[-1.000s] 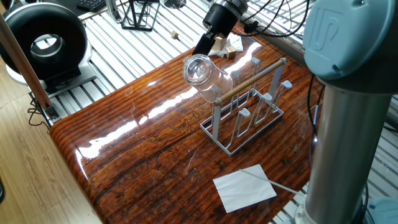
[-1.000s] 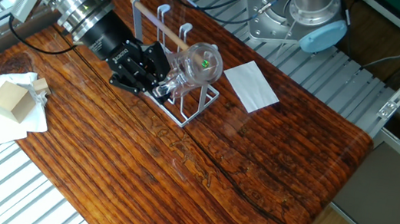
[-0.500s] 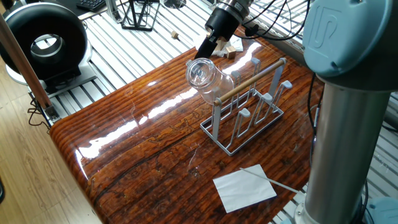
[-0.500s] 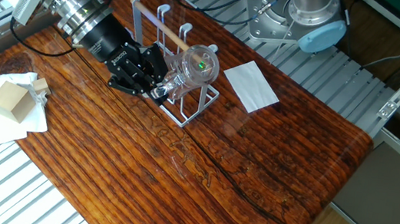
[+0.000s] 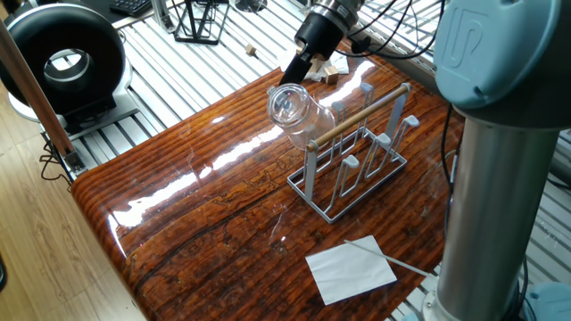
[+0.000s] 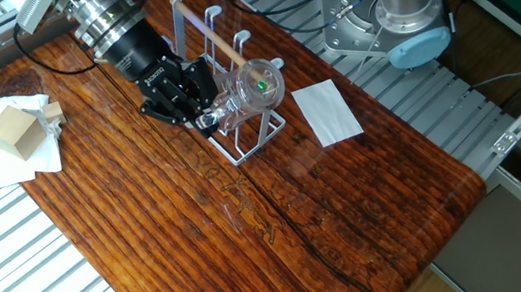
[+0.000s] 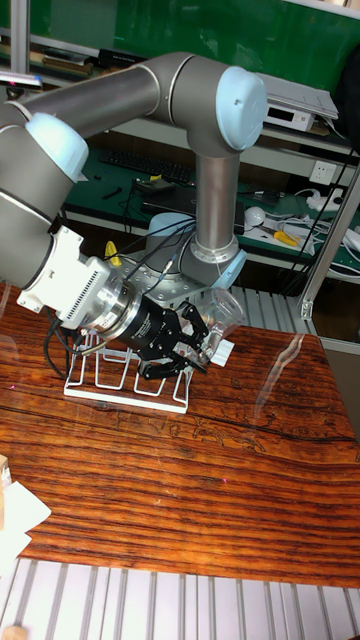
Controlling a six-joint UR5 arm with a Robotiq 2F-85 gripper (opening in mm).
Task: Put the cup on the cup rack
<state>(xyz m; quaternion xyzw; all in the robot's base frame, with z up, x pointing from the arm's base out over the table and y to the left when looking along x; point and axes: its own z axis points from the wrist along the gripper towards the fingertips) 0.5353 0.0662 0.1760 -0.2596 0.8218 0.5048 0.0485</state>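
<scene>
The clear glass cup (image 5: pixel 294 111) (image 6: pixel 253 87) (image 7: pixel 222 312) is held tilted on its side, mouth down toward the rack, just over one end of the cup rack. My gripper (image 5: pixel 301 83) (image 6: pixel 215 112) (image 7: pixel 205 348) is shut on the cup's handle. The cup rack (image 5: pixel 354 165) (image 6: pixel 234 134) (image 7: pixel 120 388) is a pale wire stand with upright pegs and a wooden rod (image 5: pixel 366 111) across its top, standing on the wooden table. Whether the cup touches the rod or a peg cannot be told.
A white paper sheet (image 5: pixel 350 267) (image 6: pixel 327 111) lies beside the rack. Wooden blocks (image 5: pixel 326 66) (image 6: pixel 13 129) sit on paper near the table's far end. A black wire stand (image 5: pixel 198 20) and a round black device (image 5: pixel 62 55) are off the table. The robot's column (image 5: pixel 500 196) stands close.
Over the last second the cup and gripper shifted slightly down toward the rack's end; in the last half second they hardly moved.
</scene>
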